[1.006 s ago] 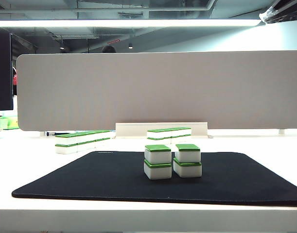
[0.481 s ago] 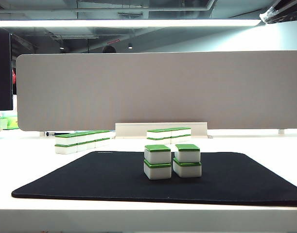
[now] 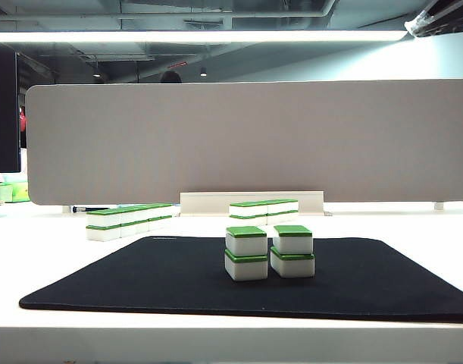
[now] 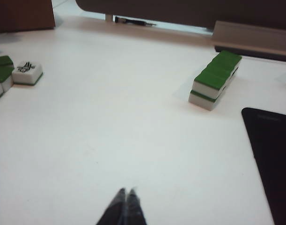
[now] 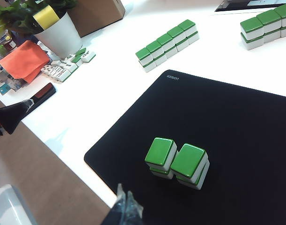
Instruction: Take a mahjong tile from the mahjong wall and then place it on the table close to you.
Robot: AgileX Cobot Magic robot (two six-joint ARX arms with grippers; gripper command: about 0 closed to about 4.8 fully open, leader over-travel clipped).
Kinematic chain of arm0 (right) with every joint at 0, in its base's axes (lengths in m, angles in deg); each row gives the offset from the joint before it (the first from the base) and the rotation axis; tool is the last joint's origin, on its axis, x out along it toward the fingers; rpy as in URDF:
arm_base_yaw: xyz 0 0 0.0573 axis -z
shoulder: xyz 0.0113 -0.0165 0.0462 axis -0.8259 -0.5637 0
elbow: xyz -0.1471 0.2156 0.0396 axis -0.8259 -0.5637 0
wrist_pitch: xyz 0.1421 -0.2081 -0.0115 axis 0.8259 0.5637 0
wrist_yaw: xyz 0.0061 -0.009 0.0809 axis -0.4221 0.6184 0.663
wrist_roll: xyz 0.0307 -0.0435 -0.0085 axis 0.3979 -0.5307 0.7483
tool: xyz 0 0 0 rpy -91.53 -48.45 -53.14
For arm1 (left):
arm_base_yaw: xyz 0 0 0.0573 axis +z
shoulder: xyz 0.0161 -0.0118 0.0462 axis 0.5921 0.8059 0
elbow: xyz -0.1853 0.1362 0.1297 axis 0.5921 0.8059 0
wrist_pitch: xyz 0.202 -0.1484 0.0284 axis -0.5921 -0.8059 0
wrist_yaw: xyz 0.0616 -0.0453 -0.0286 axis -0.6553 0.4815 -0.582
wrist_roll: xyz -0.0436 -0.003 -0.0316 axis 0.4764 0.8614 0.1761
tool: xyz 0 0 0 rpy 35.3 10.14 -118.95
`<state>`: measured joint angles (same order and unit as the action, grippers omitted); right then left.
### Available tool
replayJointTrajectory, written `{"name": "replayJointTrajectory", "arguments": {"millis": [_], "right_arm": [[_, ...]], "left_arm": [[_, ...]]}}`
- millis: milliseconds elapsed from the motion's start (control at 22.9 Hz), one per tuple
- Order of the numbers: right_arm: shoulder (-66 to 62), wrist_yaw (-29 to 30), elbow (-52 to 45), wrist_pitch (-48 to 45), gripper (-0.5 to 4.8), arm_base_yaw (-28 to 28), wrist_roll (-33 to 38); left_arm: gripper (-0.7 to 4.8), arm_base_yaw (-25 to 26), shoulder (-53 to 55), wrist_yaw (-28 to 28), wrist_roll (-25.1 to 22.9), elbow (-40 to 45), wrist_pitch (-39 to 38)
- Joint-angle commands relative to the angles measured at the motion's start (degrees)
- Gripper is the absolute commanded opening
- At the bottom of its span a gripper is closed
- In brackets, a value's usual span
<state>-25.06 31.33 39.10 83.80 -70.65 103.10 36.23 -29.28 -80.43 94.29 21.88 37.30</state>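
The mahjong wall point(image 3: 129, 221) is a two-high row of green-topped white tiles on the white table point(image 3: 413, 224), left of the black mat point(image 3: 140, 277). It also shows in the left wrist view point(image 4: 215, 80) and the right wrist view point(image 5: 166, 45). My left gripper point(image 4: 127, 189) is shut and empty, hovering over bare table well short of the wall. My right gripper point(image 5: 124, 189) is shut and empty above the mat's near edge, close to two short tile stacks point(image 5: 176, 161). Only my right gripper shows in the exterior view.
A shorter tile row point(image 3: 263, 210) stands behind the mat before the grey partition point(image 3: 246, 140). Loose tiles point(image 5: 63, 69), a potted plant point(image 5: 62, 32), an orange cloth point(image 5: 23, 61) and a cardboard box point(image 5: 97, 11) crowd the table's far left. Several face-up tiles lie there.
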Motion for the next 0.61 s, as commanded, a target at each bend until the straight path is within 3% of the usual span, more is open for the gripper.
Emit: {"name": "replayJointTrajectory", "arguments": {"millis": [44,612], "right_arm": [[0.13,0.13,0.33,-0.76,-0.01,-0.04,-0.02],[0.09,0.13,0.33,-0.76,-0.01,-0.02,-0.02]], "left_arm": [[-0.05,0.22,0.15,0.63,0.13,-0.13,-1.2],[-0.05,0.15,0.15,0.61,0.15,-0.13,-0.83]]}}
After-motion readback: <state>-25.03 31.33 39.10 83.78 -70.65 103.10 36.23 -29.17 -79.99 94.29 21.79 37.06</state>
